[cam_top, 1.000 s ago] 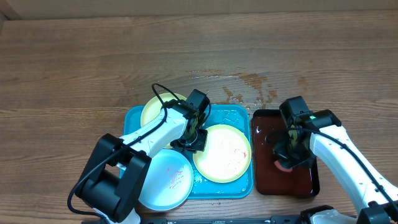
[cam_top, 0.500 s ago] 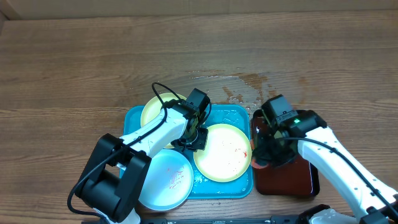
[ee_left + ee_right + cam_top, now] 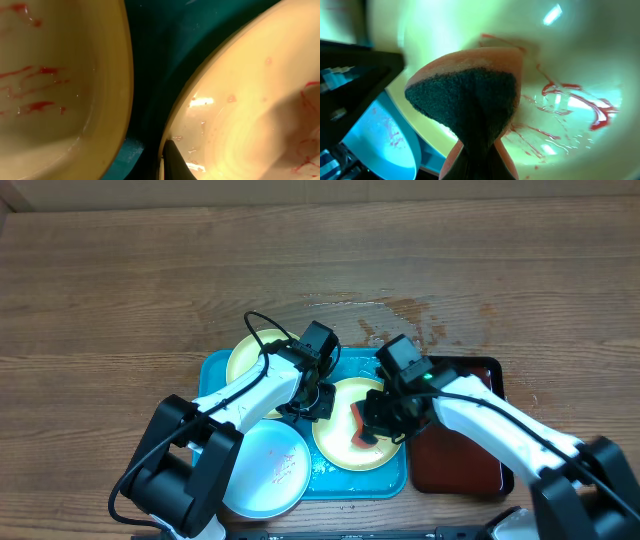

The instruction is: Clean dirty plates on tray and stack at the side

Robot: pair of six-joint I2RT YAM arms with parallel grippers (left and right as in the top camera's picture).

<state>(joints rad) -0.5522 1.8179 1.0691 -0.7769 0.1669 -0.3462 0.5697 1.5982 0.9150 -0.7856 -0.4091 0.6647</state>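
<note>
The turquoise tray [image 3: 388, 365] holds a yellow-green rimmed plate [image 3: 245, 360] at its back left and a second one [image 3: 340, 448] at its front right, both with red smears. A pale blue plate [image 3: 262, 470] overhangs the tray's front left. My left gripper [image 3: 318, 395] is shut on the near plate's left rim; one finger [image 3: 172, 160] lies inside that rim [image 3: 250, 100]. My right gripper [image 3: 378, 418] is shut on an orange sponge [image 3: 360, 423] with a dark scouring face [image 3: 470, 95] and holds it on this plate [image 3: 570, 60], beside the red smears.
A dark red tray [image 3: 460, 445] lies right of the turquoise tray, touching it. Wet patches [image 3: 400, 315] mark the wooden table behind both trays. The left arm's cable [image 3: 258, 330] arches over the back plate. The blue plate shows in the right wrist view [image 3: 385, 135].
My right gripper has carried the sponge left, from the dark red tray onto the front right plate. My left gripper has stayed on the plate's rim.
</note>
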